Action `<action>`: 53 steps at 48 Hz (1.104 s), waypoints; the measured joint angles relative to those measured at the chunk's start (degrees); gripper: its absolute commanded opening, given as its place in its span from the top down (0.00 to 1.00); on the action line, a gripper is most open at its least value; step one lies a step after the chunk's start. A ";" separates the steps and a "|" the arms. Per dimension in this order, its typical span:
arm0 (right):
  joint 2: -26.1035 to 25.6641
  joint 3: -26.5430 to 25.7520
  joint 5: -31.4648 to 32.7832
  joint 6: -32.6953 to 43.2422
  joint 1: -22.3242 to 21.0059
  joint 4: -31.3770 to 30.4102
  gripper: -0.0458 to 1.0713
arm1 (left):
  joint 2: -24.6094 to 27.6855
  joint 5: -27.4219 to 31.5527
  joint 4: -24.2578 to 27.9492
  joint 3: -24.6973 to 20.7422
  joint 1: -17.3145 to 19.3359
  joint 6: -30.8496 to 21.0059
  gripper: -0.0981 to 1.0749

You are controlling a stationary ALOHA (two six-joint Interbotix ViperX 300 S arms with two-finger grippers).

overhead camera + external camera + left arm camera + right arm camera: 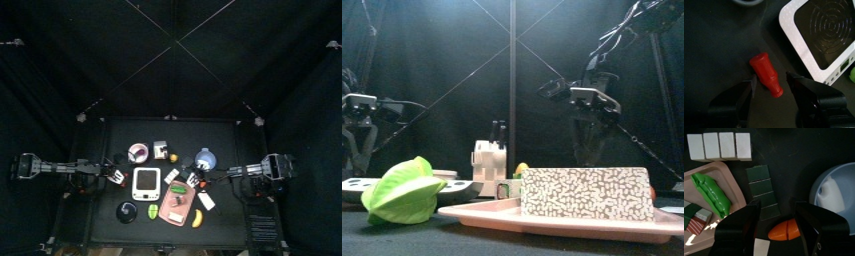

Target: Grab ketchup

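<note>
The ketchup (767, 74) is a small red bottle lying on its side on the black table, seen in the left wrist view. My left gripper (771, 81) is open, with one jaw on each side of the bottle's lower half and not touching it. In the top view the left gripper (112, 183) is at the table's left, next to the white hot plate. My right gripper (777, 209) is open and empty, hovering over green blocks (762, 192) at the table's right (214, 180).
The white hot plate lies close beside the ketchup. A pink tray (721, 203) holds a green pea pod (712, 192). White blocks (721, 146), an orange piece (785, 229) and a blue bowl (834, 190) surround the right gripper. A green leafy toy (406, 190) and a speckled block (587, 193) stand at the front.
</note>
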 measured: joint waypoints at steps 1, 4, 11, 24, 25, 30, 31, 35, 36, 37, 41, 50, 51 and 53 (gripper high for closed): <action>0.00 0.00 0.00 0.00 0.00 0.00 0.21 | 0.26 -0.09 0.09 0.00 0.00 0.09 0.18; 0.00 0.00 0.00 0.00 0.00 0.00 0.21 | 1.23 -0.26 0.00 0.00 0.00 0.00 0.18; 0.00 0.00 0.00 -0.09 0.00 0.00 0.21 | 3.78 -1.14 0.09 -0.26 0.00 0.00 0.18; 0.18 0.00 0.00 -0.09 0.00 0.00 0.21 | 8.44 -2.02 0.88 -0.88 0.44 0.18 0.18; 0.26 0.00 -0.09 0.00 0.00 0.00 0.21 | 8.61 -2.11 0.97 -0.88 0.44 0.18 0.18; 0.26 0.00 0.00 0.00 0.00 0.00 0.21 | 9.32 -1.93 1.05 -1.14 0.62 0.18 0.20; 0.26 0.00 0.00 0.00 0.00 0.00 0.21 | 9.49 -1.93 1.14 -1.14 0.62 0.18 0.21; 0.26 0.00 0.00 0.00 0.00 0.00 0.21 | 9.84 -1.93 1.23 -1.32 0.70 0.18 0.27; 0.26 0.00 0.00 0.00 0.00 0.00 0.21 | 9.84 -1.93 1.23 -1.32 0.70 0.18 0.29; 0.26 -0.09 0.00 0.00 0.00 0.00 0.21 | 9.93 -1.85 1.23 -1.32 0.79 0.18 0.30; 0.35 0.00 0.00 0.00 0.00 0.00 0.21 | 9.93 -1.93 1.41 -1.41 0.79 0.18 0.39; 0.62 0.00 0.00 0.00 0.00 0.00 0.21 | 9.67 -1.58 1.67 -1.41 0.79 0.35 0.48; 0.62 0.00 0.00 0.00 0.00 0.00 0.21 | 9.49 -1.41 1.76 -1.49 0.79 0.53 0.47; 0.70 0.00 0.00 0.00 0.00 0.00 0.21 | 8.96 -0.79 1.76 -1.49 0.70 0.53 0.47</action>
